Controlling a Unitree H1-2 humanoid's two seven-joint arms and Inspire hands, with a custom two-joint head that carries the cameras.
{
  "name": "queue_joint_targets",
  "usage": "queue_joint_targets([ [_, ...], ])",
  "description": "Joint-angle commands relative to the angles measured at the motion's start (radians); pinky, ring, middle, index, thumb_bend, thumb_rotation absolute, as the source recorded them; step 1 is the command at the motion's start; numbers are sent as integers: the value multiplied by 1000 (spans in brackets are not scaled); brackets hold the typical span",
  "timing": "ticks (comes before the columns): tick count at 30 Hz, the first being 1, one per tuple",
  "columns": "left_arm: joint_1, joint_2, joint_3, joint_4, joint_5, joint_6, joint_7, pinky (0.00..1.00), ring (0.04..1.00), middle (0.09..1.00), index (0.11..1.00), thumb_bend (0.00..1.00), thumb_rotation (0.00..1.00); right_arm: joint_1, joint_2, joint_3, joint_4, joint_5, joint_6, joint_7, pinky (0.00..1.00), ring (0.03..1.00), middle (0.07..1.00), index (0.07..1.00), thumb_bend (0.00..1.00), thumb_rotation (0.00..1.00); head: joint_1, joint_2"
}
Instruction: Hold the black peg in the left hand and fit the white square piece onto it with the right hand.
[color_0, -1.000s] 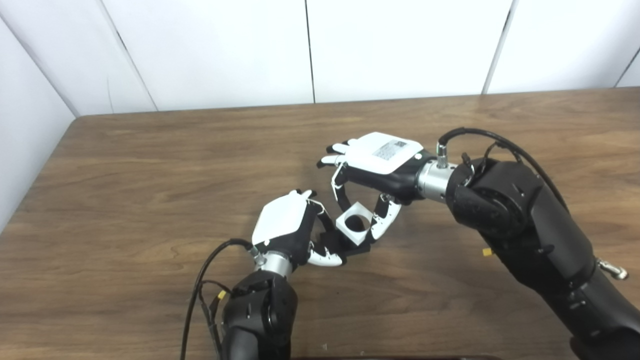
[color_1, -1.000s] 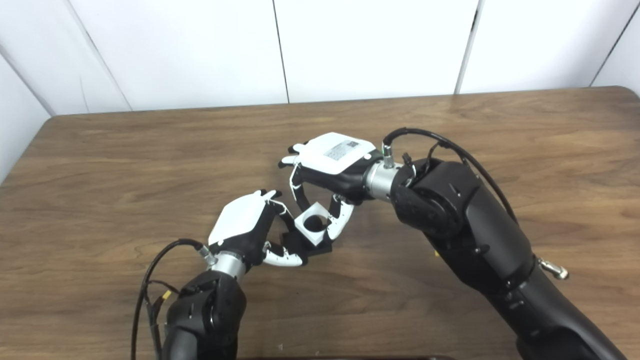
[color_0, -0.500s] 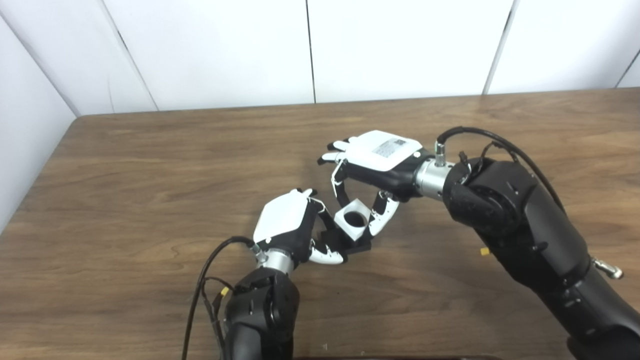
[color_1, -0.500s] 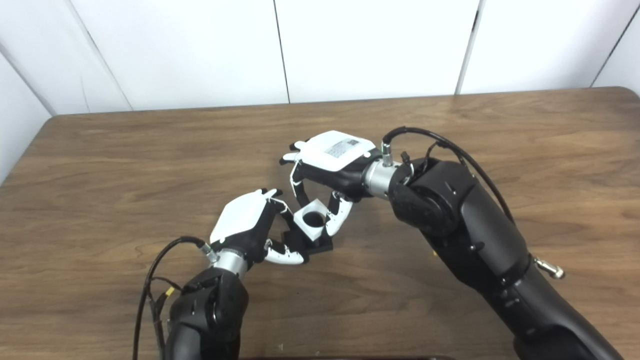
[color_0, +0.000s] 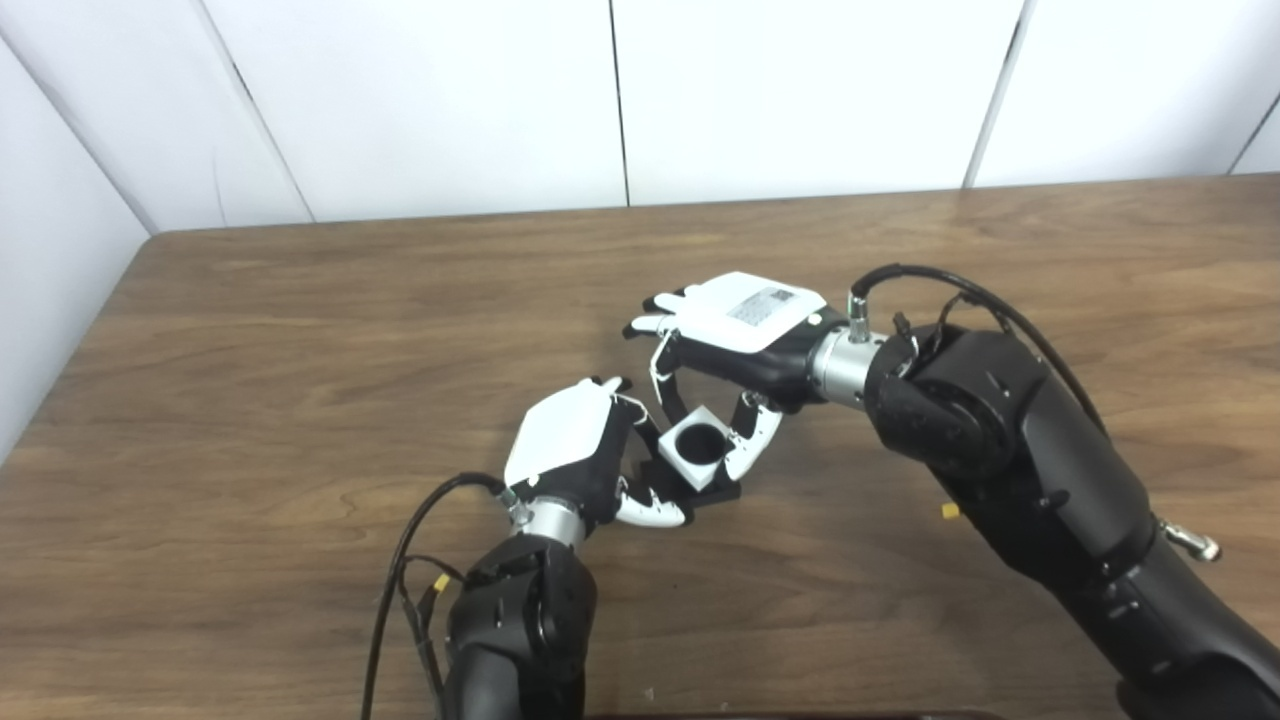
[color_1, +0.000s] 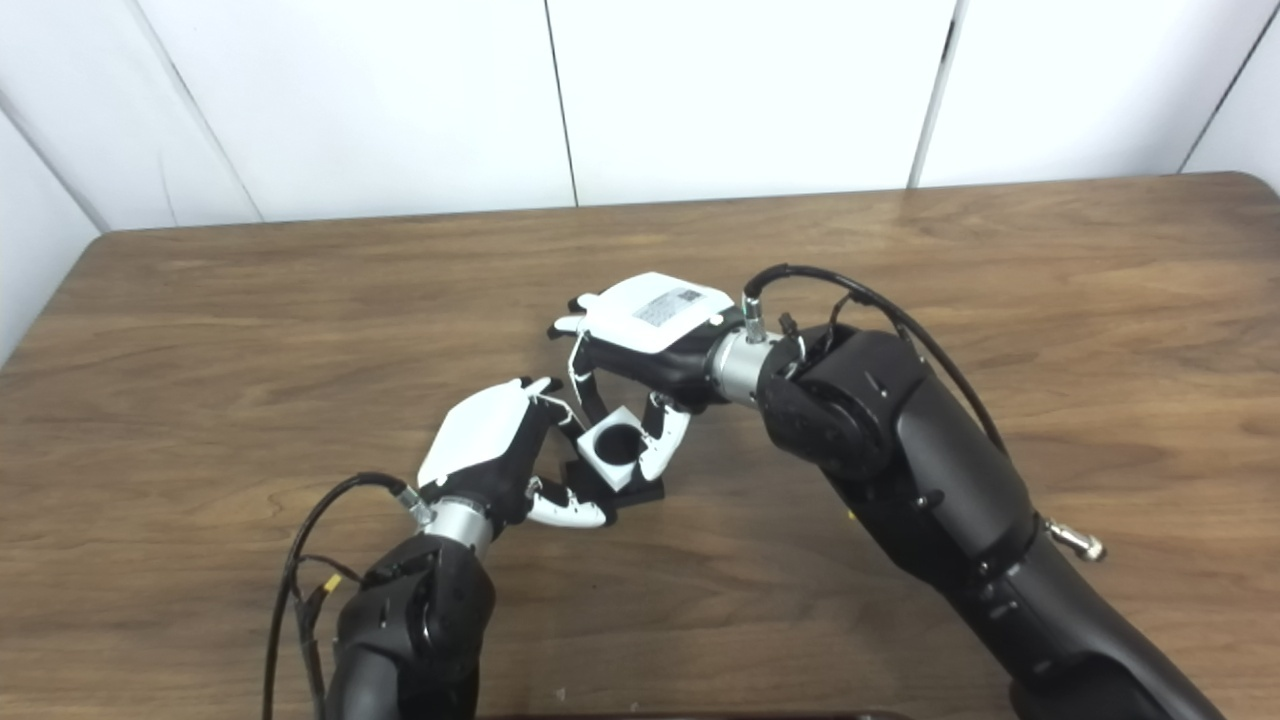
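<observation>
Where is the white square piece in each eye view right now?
Left eye view: white square piece just below centre, pinched in the right hand.
Right eye view: white square piece left of centre, same grip.
Shared landmark: the left hand, immediately left of the piece.

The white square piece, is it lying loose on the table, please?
No, the white square piece is held in the right hand fingers, just above the black peg.

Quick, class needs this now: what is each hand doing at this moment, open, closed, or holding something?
Left hand: closed on the black peg piece.
Right hand: fingers closed on the white square piece, just above the black peg piece.
</observation>
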Motion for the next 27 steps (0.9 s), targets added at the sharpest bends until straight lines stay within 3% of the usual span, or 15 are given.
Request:
queue_joint_targets([
  [1,-12,5,4,25,8,5,7,1000,1000,956,480,525,58,-44,15,-5,-8,6,-14,-21,1000,1000,946,488,526,145,1,1],
  [13,-6,1,1,2,19,13,-16,1000,1000,958,481,525,58,-25,-2,1,-6,-12,-7,-7,1000,1000,944,490,525,149,12,10],
  [14,-4,1,0,0,24,12,-17,1000,1000,957,481,525,59,-26,-4,2,-7,-13,-5,-1,1000,1000,944,510,603,167,13,12],
  [15,-3,1,-1,-3,29,12,-21,1000,1000,955,481,525,59,-26,-6,3,-10,-14,-4,3,1000,1000,945,550,756,205,14,13],
  [17,1,-2,-2,-9,35,13,-28,1000,1000,955,481,525,59,-26,-7,3,-13,-16,-2,8,1000,1000,945,582,878,241,14,17],
  [27,15,-9,7,-31,38,11,-37,1000,1000,962,482,526,62,-19,-6,-10,-8,-8,9,8,1000,1000,953,601,950,283,15,23],
])
